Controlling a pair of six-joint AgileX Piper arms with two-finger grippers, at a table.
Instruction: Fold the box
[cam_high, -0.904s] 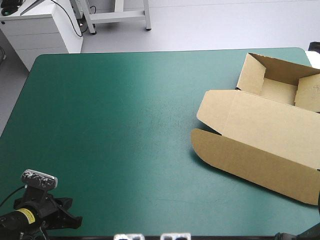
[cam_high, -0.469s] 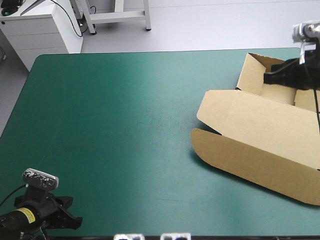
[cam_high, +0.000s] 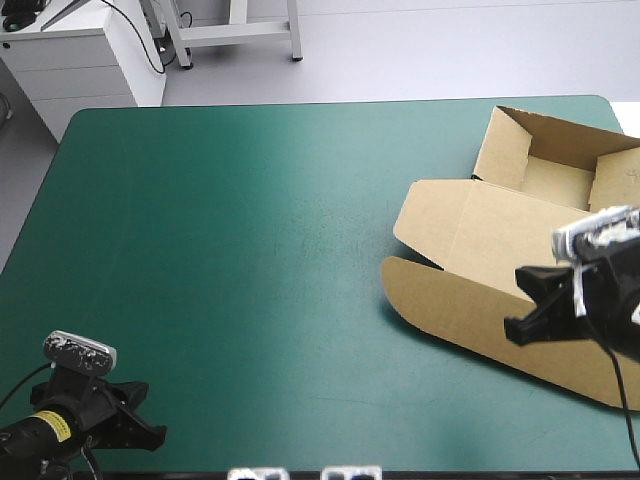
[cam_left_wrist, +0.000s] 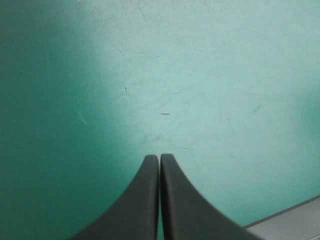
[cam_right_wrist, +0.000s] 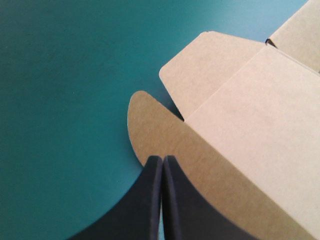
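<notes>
The brown box (cam_high: 500, 240) is at the teal-green table's (cam_high: 250, 250) far right corner and along its right edge: open tray with walls up, lid flat toward the near edge. The right gripper (cam_high: 512, 330) is clenched and empty over the lid's rounded front flap. The left gripper (cam_high: 150, 440) is clenched and empty at the near left corner.

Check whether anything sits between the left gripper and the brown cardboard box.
Nothing visible does. Only bare teal-green table cover lies between the left gripper, shut by the table's near left corner, and the partly folded brown cardboard box on the right side.
</notes>
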